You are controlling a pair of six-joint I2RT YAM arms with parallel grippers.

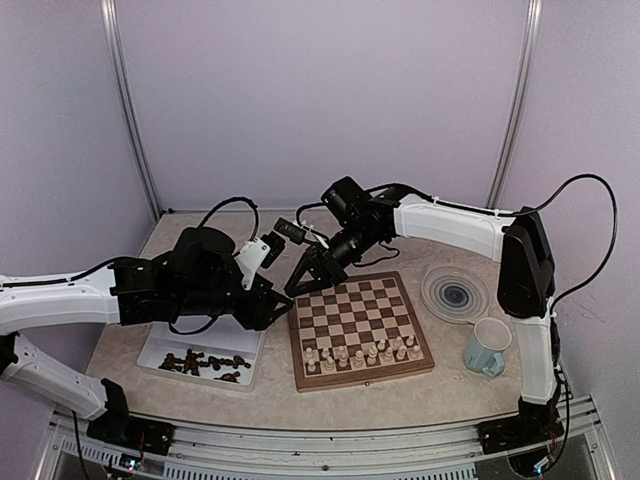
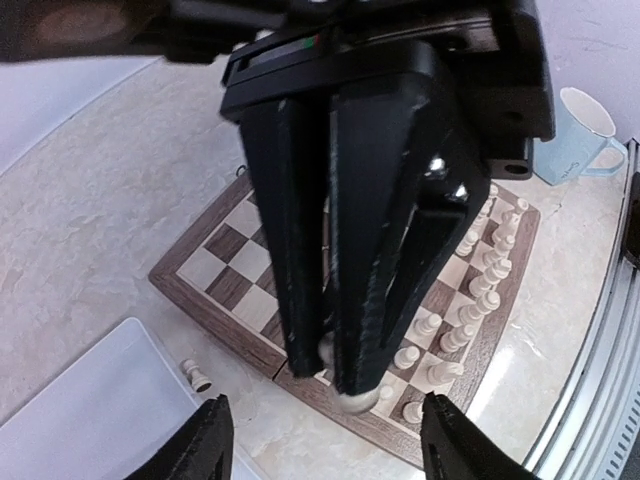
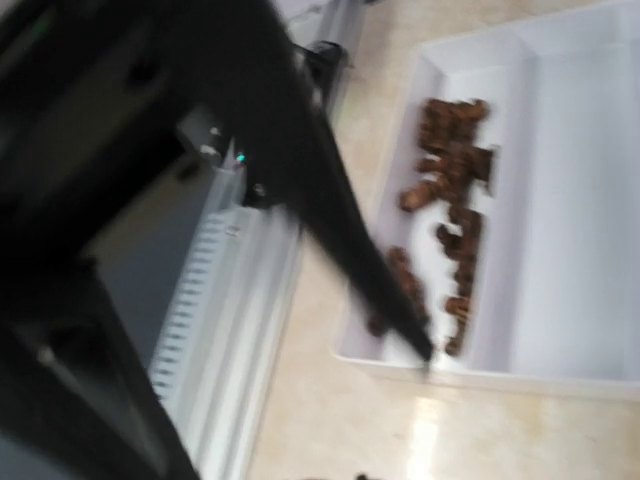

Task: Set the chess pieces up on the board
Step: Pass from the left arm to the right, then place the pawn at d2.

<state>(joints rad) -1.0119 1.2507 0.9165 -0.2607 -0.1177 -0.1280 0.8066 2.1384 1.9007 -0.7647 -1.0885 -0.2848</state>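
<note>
In the top view, the board (image 1: pixel 365 300) lies between the two arms. The pale pieces (image 1: pixel 360 355) stand in two rows along the board's near edge. There are roughly fifteen of them, too small to count exactly. The dark pieces (image 1: pixel 205 362) lie heaped in the white tray (image 1: pixel 155 348) left of the board, a dozen or so, and none is on the board. The left gripper (image 1: pixel 278 312) and the right gripper (image 1: pixel 300 288) meet at the board's left edge. One plate (image 1: pixel 455 293) and one mug (image 1: pixel 487 347) sit right of the board.

In the left wrist view, the left gripper hangs above the board's left border with its fingers spread wide and nothing between them. The right gripper's fingers point down at a shallow slant, close together. They seem to pinch a held pale piece (image 2: pixel 326 350) just over that border, beside the board's seam. One stray pawn (image 2: pixel 197 375) lies on its side off the board's left side at the tray's edge, and whether it is inside the tray cannot be told. It lies left of and below the open left fingers, so the left arm is judged the nearer one. Since the pawn's long axis is horizontal, a grasp from above would suit it.

The right wrist view is blurred. It shows the tray and the dark heap in one compartment, with one black finger crossing them. The grip cannot be read from this view.
</note>
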